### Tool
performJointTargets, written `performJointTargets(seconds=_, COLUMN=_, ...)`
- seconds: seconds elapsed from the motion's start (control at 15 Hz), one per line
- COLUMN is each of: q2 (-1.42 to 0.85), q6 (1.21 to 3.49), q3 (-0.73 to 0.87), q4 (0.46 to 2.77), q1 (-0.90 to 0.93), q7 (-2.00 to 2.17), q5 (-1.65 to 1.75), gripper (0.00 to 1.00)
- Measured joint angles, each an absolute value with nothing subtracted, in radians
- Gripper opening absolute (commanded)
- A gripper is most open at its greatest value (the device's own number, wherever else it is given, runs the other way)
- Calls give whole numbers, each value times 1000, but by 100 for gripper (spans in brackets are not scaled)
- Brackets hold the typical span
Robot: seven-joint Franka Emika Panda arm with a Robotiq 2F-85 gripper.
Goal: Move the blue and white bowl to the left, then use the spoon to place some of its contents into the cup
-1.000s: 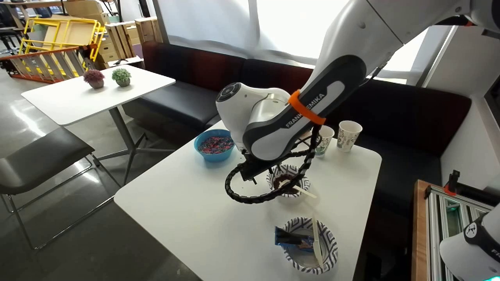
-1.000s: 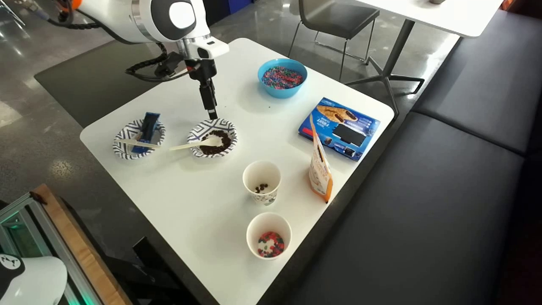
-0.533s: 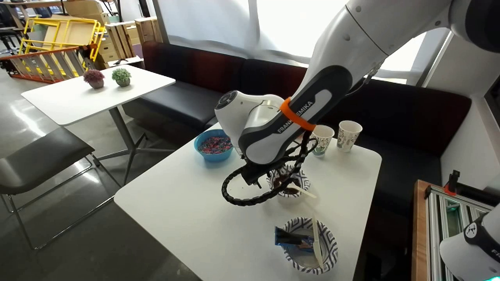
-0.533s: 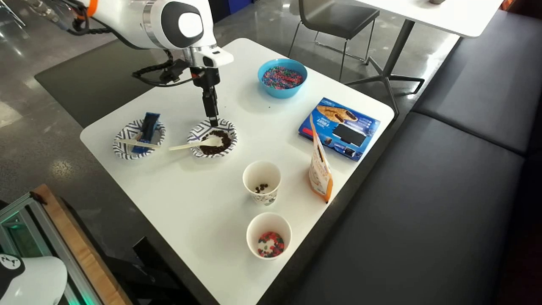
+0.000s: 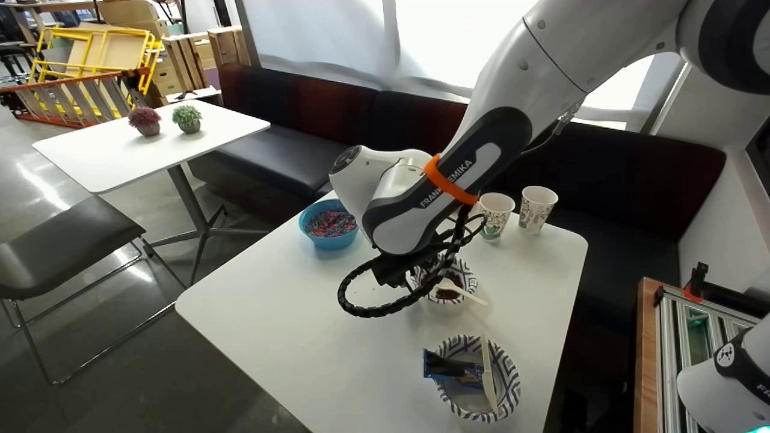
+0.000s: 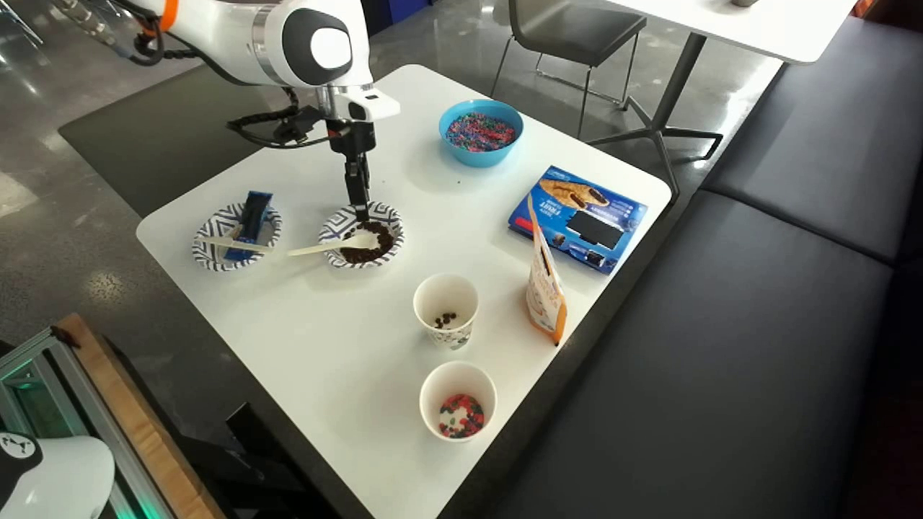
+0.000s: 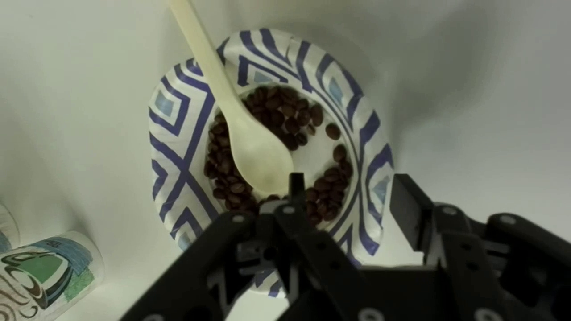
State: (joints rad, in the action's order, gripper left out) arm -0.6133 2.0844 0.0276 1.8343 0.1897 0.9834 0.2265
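When seen from wrist, found spoon [image 7: 234, 111] lying diagonal, handle upper-left, scoop inside blue-and-white bowl [image 7: 178, 165]; noted gripper [image 7: 349, 191] parted astride rim. Saw dark pieces [image 6: 445, 319] inside cup [image 6: 441, 294] only in an exterior view.

A small round paper bowl [image 5: 467, 272], blue-and-white at the rim and dark brown inside, stands on the white table [image 5: 301, 307]. A slim cream spoon [image 5: 466, 293] lies in it, handle over the rim. The black pincer [image 5: 420, 276], mostly hidden by black cable [image 5: 368, 313], is near its rim; contact cannot be told. Beyond the paper bowl stand a white patterned paper cup [image 5: 495, 225] and a matching cup [image 5: 534, 216]. To the camera's left of the paper bowl sits a light-blue round bowl [image 5: 329, 243] of multicoloured bits. On the paper bowl's near side, a blue-and-white patterned dish [image 5: 509, 379] holds a blue-and-black wrapper [image 5: 451, 367] and a cream utensil [image 5: 488, 376].
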Motion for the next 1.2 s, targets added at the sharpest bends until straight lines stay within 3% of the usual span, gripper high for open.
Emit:
performJointTargets(seconds=0.13, q2=-615, q6=2084, q3=28, q4=1832, q1=190, q7=982, q5=217, gripper=39)
performJointTargets(seconds=0.2, q2=-616, q6=2084, q3=28, q4=1832, q1=190, q7=982, q5=212, gripper=43)
performJointTargets(seconds=0.33, q2=-619, q6=2084, q3=28, q4=1831, q1=190, q7=979, q5=203, gripper=42)
performJointTargets(seconds=0.6, q2=-627, q6=2084, q3=28, q4=1831, q1=190, q7=976, q5=196, gripper=31)
performJointTargets(seconds=0.8, q2=-627, q6=2085, q3=28, q4=1829, q1=190, q7=971, q5=191, gripper=4)
performJointTargets(seconds=0.87, q2=-627, q6=2085, q3=28, q4=1828, q1=190, q7=967, q5=189, gripper=0)
performJointTargets(seconds=1.2, q2=-627, q6=2085, q3=27, q4=1816, q1=190, q7=950, q5=179, gripper=0)
